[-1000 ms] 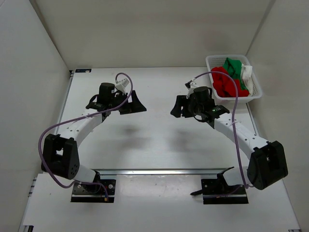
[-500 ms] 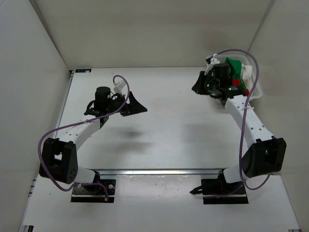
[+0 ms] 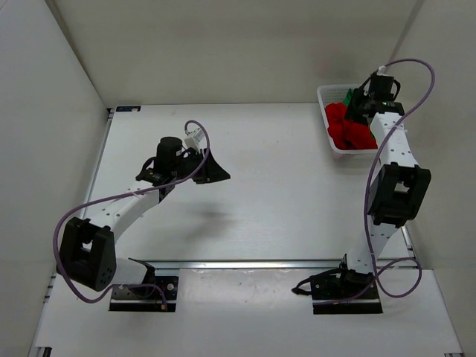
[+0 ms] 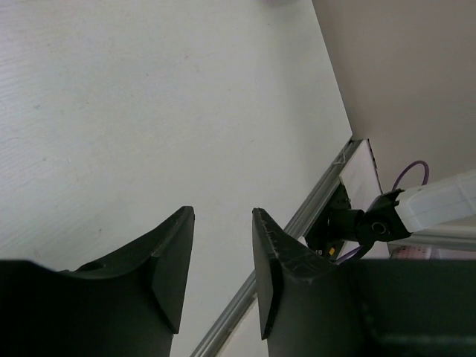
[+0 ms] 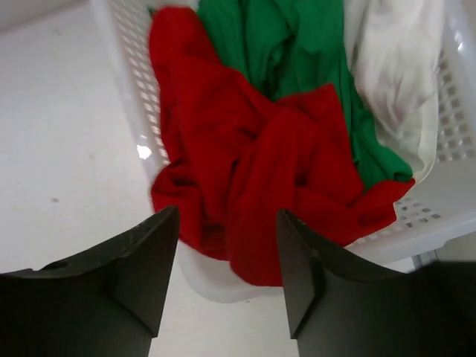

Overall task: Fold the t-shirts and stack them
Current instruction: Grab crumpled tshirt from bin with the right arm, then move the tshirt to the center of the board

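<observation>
1. The three t-shirts – the red shirt (image 5: 245, 186), the green shirt (image 5: 297, 52) and the white shirt (image 5: 394, 59) – are seen crumpled together, none of them folded.
2. The red one is heaped at the front and spills over the rim. The green one is bunched behind it, touching it, and the white one is pressed against the side wall.
3. All three are held in the white mesh basket (image 3: 324, 97), which stands at the far right corner of the table (image 3: 282, 201).
4. The right gripper (image 5: 227, 214) is held just above the red shirt. Its jaws are spread wide and nothing is caught between them, so no cloth is gripped yet.
5. No shirt is laid out on the table, and no stack is begun anywhere in view.
6. The left gripper (image 4: 221, 217) is poised over bare table left of centre, well apart from the basket. Its jaws are parted by a narrow gap and hold nothing.
7. Progress is judged to be at the very start – the first pick is being set up, most likely on the red shirt.
8. Everything is judged to be left: each shirt is to be drawn out, spread flat, folded and laid on the others.
</observation>
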Tool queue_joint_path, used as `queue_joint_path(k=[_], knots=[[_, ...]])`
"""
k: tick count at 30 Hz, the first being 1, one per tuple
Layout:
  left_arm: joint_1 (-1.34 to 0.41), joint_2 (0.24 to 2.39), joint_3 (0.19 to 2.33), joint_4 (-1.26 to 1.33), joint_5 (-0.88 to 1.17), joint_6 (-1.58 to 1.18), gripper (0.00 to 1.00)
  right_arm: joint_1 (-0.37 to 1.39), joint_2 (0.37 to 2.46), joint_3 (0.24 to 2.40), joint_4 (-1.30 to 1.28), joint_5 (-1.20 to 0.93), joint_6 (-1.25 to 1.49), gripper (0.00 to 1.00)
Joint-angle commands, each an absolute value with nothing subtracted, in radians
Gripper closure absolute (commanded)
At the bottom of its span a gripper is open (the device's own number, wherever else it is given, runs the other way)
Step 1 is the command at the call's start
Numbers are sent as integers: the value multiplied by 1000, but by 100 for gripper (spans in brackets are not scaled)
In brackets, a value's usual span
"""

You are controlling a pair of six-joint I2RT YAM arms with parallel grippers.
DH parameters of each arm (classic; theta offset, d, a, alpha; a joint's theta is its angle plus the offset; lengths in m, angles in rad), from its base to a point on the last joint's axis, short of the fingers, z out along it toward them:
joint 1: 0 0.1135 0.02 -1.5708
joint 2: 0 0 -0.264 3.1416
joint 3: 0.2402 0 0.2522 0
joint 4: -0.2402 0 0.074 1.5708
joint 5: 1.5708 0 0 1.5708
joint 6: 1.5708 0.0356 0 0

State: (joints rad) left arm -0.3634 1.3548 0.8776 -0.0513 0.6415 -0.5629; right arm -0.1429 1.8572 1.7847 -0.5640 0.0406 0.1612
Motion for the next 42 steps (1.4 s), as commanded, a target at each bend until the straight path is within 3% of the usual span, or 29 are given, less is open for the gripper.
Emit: queue_joint_path(k=[1, 8, 13, 15, 16, 18, 23, 33, 39, 42], knots=[[-379, 1331, 859, -49, 597, -551, 51, -178, 1904, 1810, -620, 26, 152, 46], [-380, 1348, 833, -18, 612, -572, 50, -187, 1901, 1726, -545, 49, 166, 50], [-393, 1344, 836, -17, 603, -568, 51, -201, 1937, 1739, -539, -27, 187, 60], [-396, 1342, 824, -14, 592, -560, 51, -209, 1950, 1755, -554, -31, 195, 81], [-390, 1339, 827, -12, 591, -567, 51, -209, 1951, 1772, -567, -34, 204, 84], [-402, 1341, 830, -14, 592, -566, 51, -204, 1922, 1792, -586, -9, 203, 100], [-402, 1373, 848, -34, 624, -565, 52, -155, 1757, 1795, -555, 61, 187, 100], [-384, 1356, 859, -35, 606, -586, 51, -57, 1343, 1882, -401, -173, 212, 100], [-276, 1332, 821, -14, 592, -681, 52, 66, 1348, 2023, -217, -619, 385, 100], [-238, 1309, 811, -17, 560, -695, 52, 110, 1416, 2074, -146, -739, 472, 100]])
